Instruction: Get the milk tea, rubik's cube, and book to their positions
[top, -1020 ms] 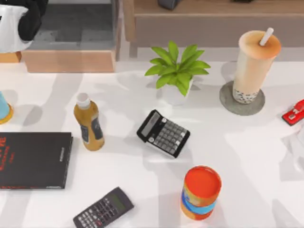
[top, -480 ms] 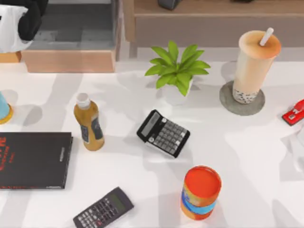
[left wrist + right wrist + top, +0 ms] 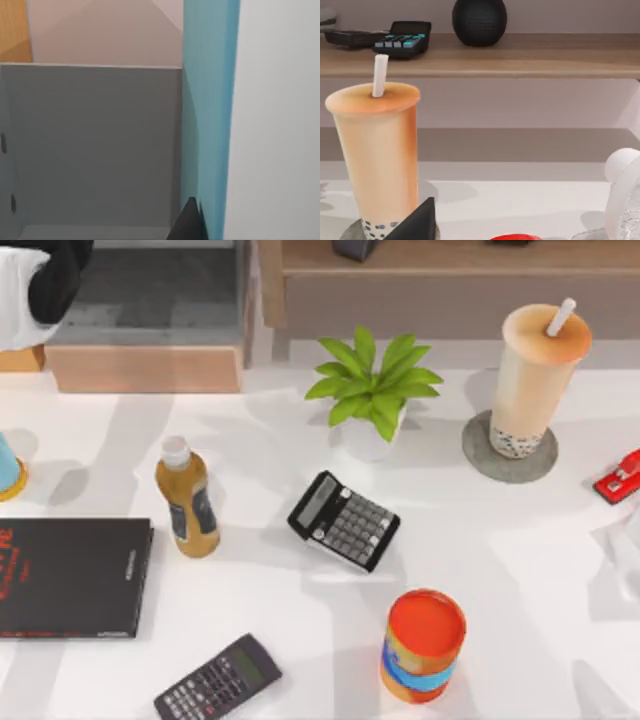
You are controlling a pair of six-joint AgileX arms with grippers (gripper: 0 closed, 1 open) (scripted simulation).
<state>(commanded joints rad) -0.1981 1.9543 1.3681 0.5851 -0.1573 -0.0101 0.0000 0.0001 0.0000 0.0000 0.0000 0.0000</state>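
Milk tea placed; book in hand at the shelf.
Your milk tea (image 3: 535,370) stands on its grey coaster (image 3: 482,458), back right of the surface. The left arm (image 3: 40,285) is back left, beside the teal book (image 3: 207,115); whether either claw grips anything, you cannot tell. Next: seat the book upright.

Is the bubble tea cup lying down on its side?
No, the milk tea stands upright on a round grey coaster at the table's right in the top view, with its straw pointing up.

Peach-beige milk tea (image 3: 534,375), teal book (image 3: 210,120)
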